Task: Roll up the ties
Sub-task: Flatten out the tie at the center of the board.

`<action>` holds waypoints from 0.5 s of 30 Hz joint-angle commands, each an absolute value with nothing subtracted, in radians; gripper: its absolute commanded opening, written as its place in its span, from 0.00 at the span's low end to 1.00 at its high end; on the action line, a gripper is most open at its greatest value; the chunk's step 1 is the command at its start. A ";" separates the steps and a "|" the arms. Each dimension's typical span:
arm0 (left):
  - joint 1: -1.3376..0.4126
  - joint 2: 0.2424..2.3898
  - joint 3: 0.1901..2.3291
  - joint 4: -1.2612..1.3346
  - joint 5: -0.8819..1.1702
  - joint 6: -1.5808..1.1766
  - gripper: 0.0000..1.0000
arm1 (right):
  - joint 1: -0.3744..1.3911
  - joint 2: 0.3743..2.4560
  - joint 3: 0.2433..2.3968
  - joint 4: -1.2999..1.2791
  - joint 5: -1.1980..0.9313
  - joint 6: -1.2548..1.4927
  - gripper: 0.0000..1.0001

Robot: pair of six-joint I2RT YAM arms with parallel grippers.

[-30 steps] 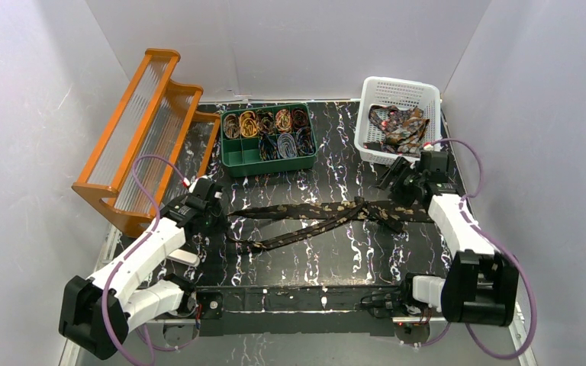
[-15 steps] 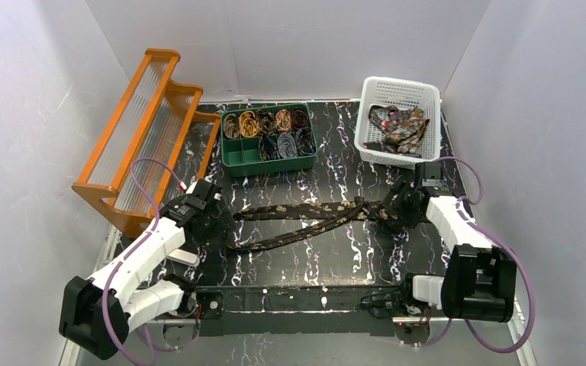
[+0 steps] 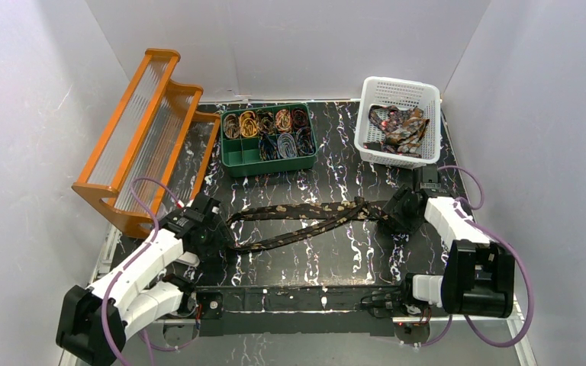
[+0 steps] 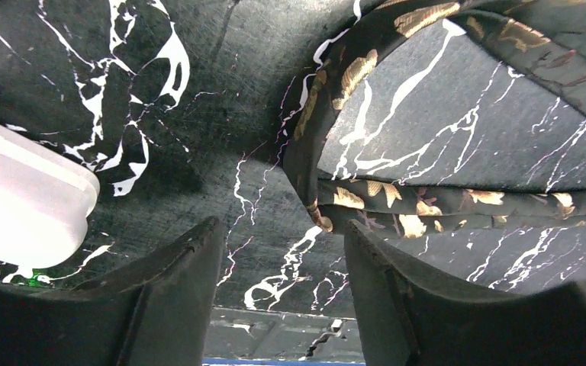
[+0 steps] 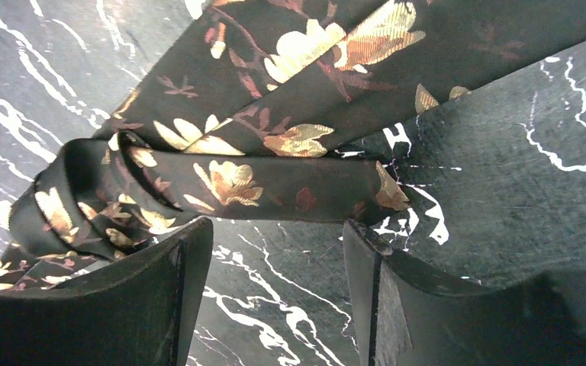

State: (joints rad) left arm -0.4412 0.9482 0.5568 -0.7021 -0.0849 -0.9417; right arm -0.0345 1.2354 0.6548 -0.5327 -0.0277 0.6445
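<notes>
The tie point(image 3: 305, 217) lies limp across the middle of the top view, doubled back on itself. Its bend is at the centre left and its two runs cross towards the centre right, flat on the marbled table point(image 3: 336, 259). It is not yet coiled anywhere.

The left gripper point(image 3: 212, 232), clenched a second ago at the bend, now stands released and sits slightly lower in the frame. In the left wrist view its jaws point(image 4: 278, 236) are apart with bare table between them, and the tie's bend point(image 4: 313, 183) lies just beyond the tips, untouched.

The right gripper point(image 3: 393, 213) has come down from near the white basket point(image 3: 400, 82) to the tie's right end. It is also released: in the right wrist view point(image 5: 275, 236) the folded flowered end point(image 5: 275, 183) lies just past the open tips, not between them.

So neither claw holds anything; laying out looks unfinished, and rolling probably starts from this right end.

Further out, rolled ties point(image 3: 263, 122) fill the green tray point(image 3: 243, 156) at upper centre, loose ties point(image 3: 397, 130) wait in the basket, and the orange rack point(image 3: 149, 130) stands at upper left.
</notes>
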 commanded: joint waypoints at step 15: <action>-0.437 1.068 0.544 -0.585 -0.078 -0.910 0.03 | -0.035 1.356 0.673 -0.435 0.039 0.640 0.03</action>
